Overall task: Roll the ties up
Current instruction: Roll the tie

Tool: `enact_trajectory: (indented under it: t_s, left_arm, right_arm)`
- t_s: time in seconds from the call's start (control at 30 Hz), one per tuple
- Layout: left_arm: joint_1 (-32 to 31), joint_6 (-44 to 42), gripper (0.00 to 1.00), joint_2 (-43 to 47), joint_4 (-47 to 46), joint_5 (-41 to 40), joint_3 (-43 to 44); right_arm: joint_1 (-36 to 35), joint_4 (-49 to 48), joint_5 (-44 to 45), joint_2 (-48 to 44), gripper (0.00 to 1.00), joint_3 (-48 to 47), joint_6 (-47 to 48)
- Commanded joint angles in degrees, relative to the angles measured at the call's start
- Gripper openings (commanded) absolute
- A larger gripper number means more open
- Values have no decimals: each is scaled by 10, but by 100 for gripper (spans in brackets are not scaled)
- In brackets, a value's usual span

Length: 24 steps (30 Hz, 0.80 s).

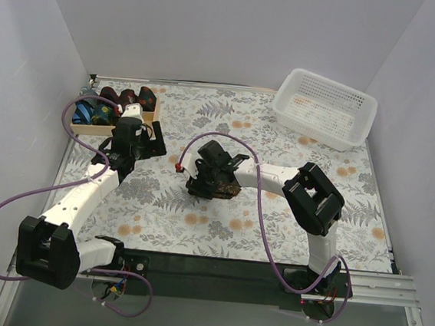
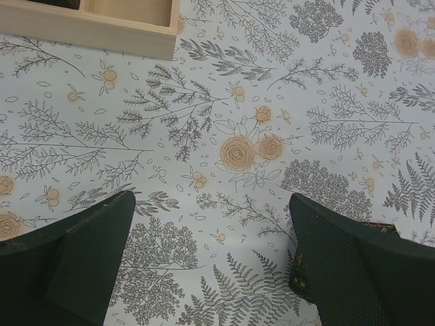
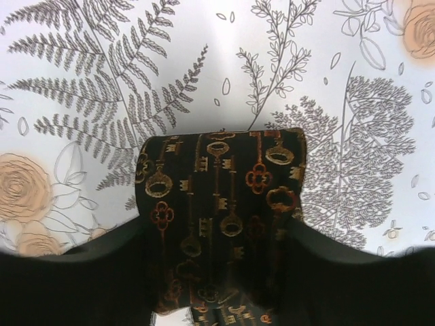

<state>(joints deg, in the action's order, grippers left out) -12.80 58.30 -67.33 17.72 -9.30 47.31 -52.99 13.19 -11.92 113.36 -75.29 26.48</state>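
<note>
- We are seeing the dark tie (image 3: pixel 217 176), with its gold and red key pattern, lying as a compact bundle near the middle of the table, directly under the right gripper (image 3: pixel 214 234).
- The jaws of the right gripper are standing about half open around the bundle. Both fingers (image 3: pixel 81 272) are opening away from its two sides, so we are judging that it is being let go.
- The band of the tie is running straight away from the wrist, along the fingers, so the jaws are opening across its width. We are not able to tell whether a loose tail is lying below.
- The right arm is clearly the nearer one. The left gripper (image 2: pixel 211 204) is hanging wide open with nothing between its jaws, above bare cloth near the wooden tray (image 1: pixel 101 129).
- The other ties (image 1: pixel 124 96) are sitting rolled in that tray, at the far left corner.
- The flowered tablecloth (image 1: pixel 196 223) is lying flat, and we are finding room on every side of the bundle. The white basket (image 1: pixel 360 119) is standing well apart at the far right.
</note>
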Motion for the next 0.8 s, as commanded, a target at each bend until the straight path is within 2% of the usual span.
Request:
enact_trajectory:
  t_s: [0.0,0.03,0.07,0.2,0.3,0.53,0.67,0.77]
  left_arm:
    - [8,6,91,-1,-8,31,-5]
    - [12,13,96,-3,-8,44,-6]
    - [17,19,98,-3,-7,72,-7]
    - [23,33,98,-11,-9,162,-15]
    - [22,45,98,-18,-15,196,-22]
    - [22,80,98,-10,-54,276,-65]
    - [4,95,98,-15,-65,300,-84]
    - [-16,103,98,-11,-75,300,-100]
  right_arm:
    - [-6,13,-28,-3,61,-11,25]
    - [-6,14,-30,-5,64,-13,28]
    - [-6,15,-34,-10,71,-16,28]
    - [-6,18,-30,-34,78,-27,16]
    - [-5,18,-8,-68,84,-29,-9]
    - [10,-31,21,-190,91,33,-85]
    - [20,-80,93,-276,95,100,-147]
    - [30,-99,116,-320,95,141,-191]
